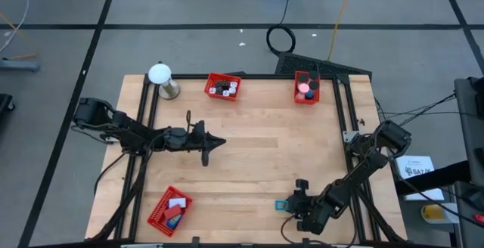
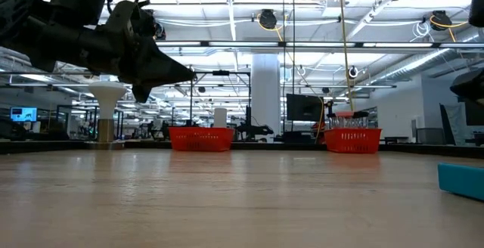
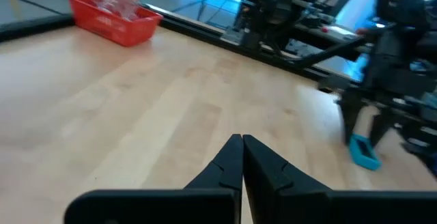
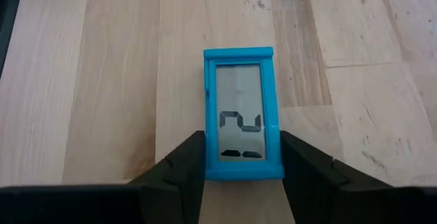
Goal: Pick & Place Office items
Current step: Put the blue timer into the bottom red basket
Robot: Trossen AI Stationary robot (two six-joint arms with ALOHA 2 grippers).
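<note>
Table [image 1: 257,150] centre is bare wood, wide open for passing. Obstacles: left gripper [image 1: 219,141] hangs mid-table left; red trays [image 1: 223,87] and white ball on stand [image 1: 162,78] line the far edge; another tray [image 1: 168,209] sits near-left; blue device [image 4: 242,115] sits near-right.

The items in the three red trays [image 1: 222,87] are too small to tell apart in the high view; pink, white and dark specks show, perhaps clips or rolls. In the low view the blue timer [image 2: 461,180] is cut off by the picture's right edge. In the right wrist view the fingers [image 4: 179,171] cover the timer's lower sides.
</note>
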